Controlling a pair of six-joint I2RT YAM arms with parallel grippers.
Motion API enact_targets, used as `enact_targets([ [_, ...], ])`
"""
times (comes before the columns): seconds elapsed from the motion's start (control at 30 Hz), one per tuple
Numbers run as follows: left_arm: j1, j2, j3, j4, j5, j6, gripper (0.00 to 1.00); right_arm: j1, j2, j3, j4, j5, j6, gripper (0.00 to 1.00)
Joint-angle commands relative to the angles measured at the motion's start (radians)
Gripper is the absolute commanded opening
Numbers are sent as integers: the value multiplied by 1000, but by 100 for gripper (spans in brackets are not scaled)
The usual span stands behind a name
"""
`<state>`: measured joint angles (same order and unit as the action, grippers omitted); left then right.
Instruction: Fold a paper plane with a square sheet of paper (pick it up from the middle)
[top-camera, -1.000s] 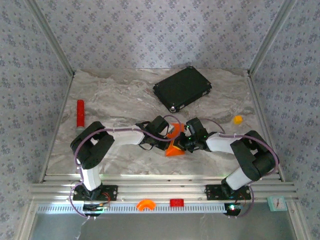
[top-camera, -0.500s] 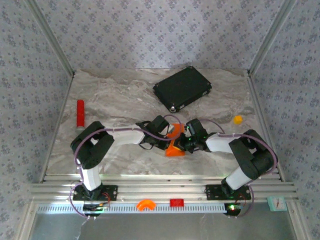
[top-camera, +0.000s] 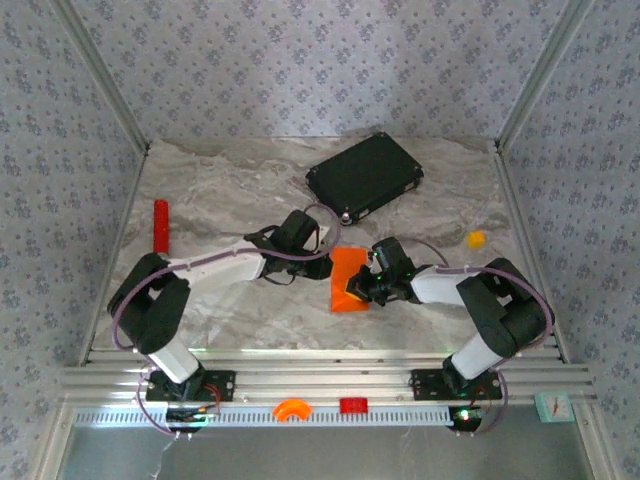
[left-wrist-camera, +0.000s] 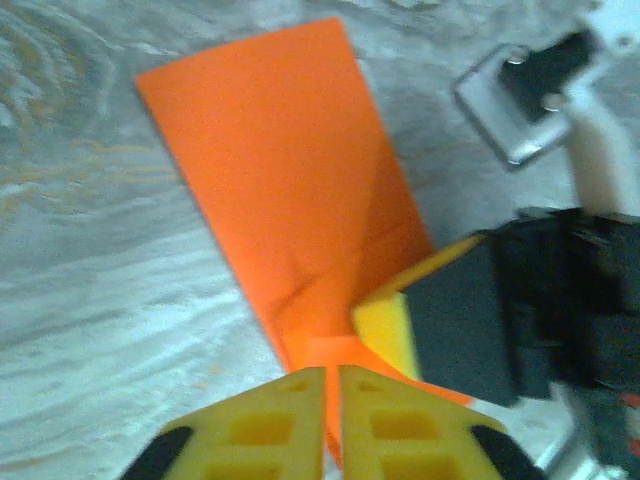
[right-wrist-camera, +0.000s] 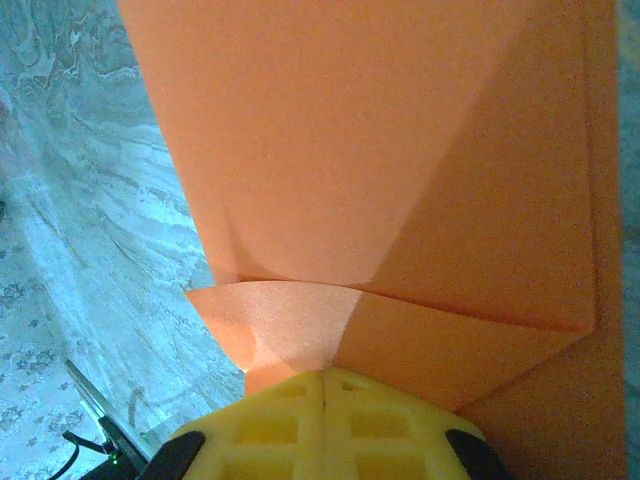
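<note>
Nearby, black case (top-camera: 364, 178) beyond folded paper (top-camera: 347, 268).

Black case (top-camera: 365, 178) blocks behind my left claw (left-wrist-camera: 331, 380); red cyl. (top-camera: 160, 225) far left, lump (top-camera: 476, 239) far right. Bare worktop (top-camera: 220, 190) btwn case & cyl. is free.

White arms (top-camera: 215, 265) with black joints, purple cables (top-camera: 113, 312), yellow-fingered hands (left-wrist-camera: 330, 372).
</note>
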<state>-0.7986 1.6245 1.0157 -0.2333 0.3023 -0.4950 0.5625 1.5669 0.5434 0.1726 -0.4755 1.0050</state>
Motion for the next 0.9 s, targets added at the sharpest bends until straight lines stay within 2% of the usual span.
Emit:
enact_targets([
  [0.0, -5, 5, -30, 19, 169, -57, 6, -2, 44, -29, -128, 64, -3, 3],
  [0.1, -4, 26, -47, 78, 276, -94, 3, -3, 43, -28, -128, 63, -4, 3],
  [0.23, -5, 75, -39, 103, 351, -112, 2, -3, 45, -25, -128, 64, -4, 3],
  [0.53, -29, 171, 8, 60, 394, -96, 2, -3, 45, -25, -131, 63, -2, 3],
  [0.87, -43, 209, 13, 38, 364, -79, 3, -2, 54, -26, -127, 63, -2, 3],
])
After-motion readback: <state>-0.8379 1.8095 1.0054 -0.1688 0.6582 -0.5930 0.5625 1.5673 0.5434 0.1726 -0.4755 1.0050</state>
